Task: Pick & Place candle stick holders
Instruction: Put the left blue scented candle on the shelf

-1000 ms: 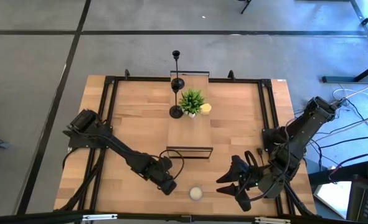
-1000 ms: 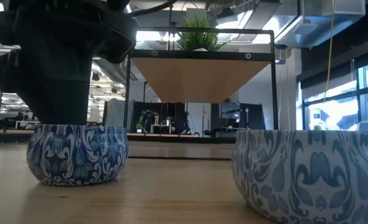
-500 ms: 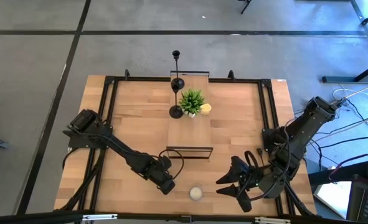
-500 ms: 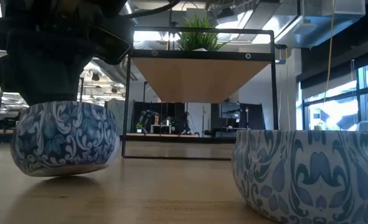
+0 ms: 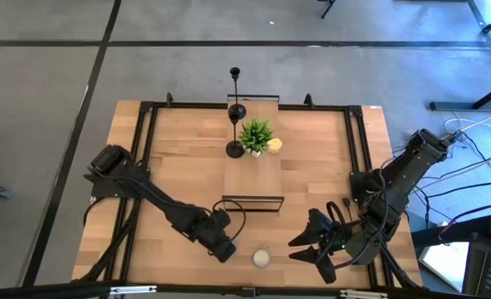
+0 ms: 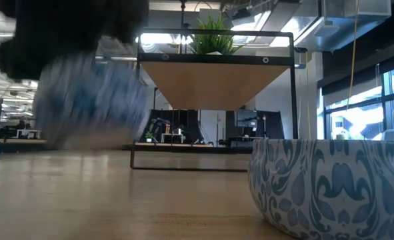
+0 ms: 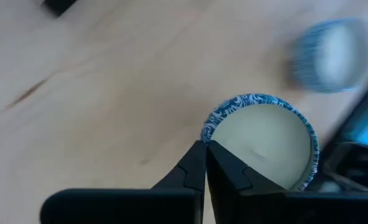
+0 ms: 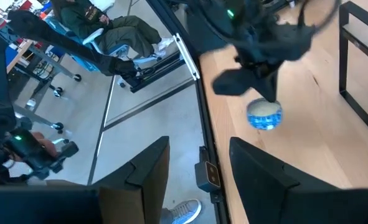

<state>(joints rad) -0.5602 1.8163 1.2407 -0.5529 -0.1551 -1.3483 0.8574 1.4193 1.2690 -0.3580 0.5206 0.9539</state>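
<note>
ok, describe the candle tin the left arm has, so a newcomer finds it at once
Start at the wooden table and go to its near edge, left of the black wire frame. There the left gripper, jaws shut on the rim, holds a blue-and-white patterned candle tin with pale wax. A matching tin sits nearby, but no gripper is on that one.

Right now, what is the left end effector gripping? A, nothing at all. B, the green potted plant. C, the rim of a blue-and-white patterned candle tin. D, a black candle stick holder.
C: in the left wrist view the left end effector is pinched shut on the rim of the blue-and-white candle tin, while the candle stick holders stand untouched by the potted plant.
</note>
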